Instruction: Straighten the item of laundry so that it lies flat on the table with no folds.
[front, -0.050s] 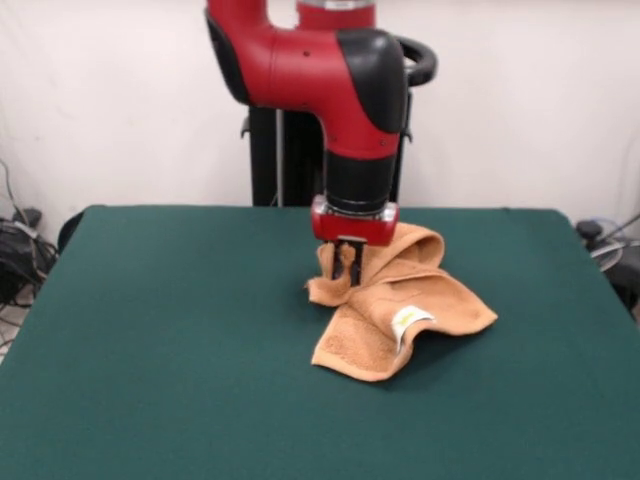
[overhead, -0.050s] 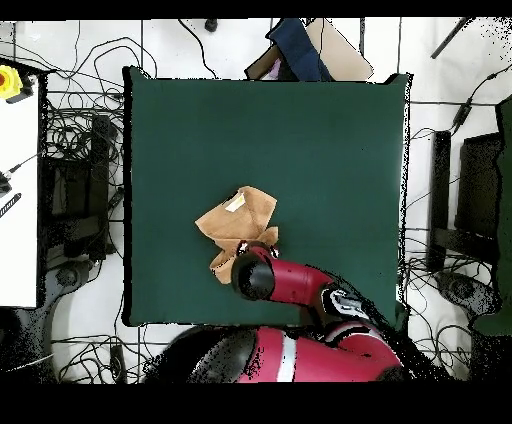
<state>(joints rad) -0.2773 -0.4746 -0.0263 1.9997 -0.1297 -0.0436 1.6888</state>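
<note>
The item of laundry (front, -0.050s: 400, 300) is an orange-tan towel, crumpled and folded over itself a little right of the table's (front, -0.050s: 150, 330) middle. Its white tag (front, -0.050s: 410, 320) faces up on the near fold. My gripper (front, -0.050s: 347, 264) comes straight down onto the towel's left rear part, and its dark fingers are shut on a raised pinch of cloth. In the overhead view the towel (overhead, -0.050s: 240, 222) lies bunched on the green table (overhead, -0.050s: 320, 150), just above the arm's wrist (overhead, -0.050s: 254, 276), which hides the gripper.
Bare green felt surrounds the towel on all sides. Off the table, cables (overhead, -0.050s: 80, 190) lie on the floor, a white bench (overhead, -0.050s: 18, 200) stands at the left, boxes (overhead, -0.050s: 310, 50) at the top and dark equipment (overhead, -0.050s: 480, 190) at the right.
</note>
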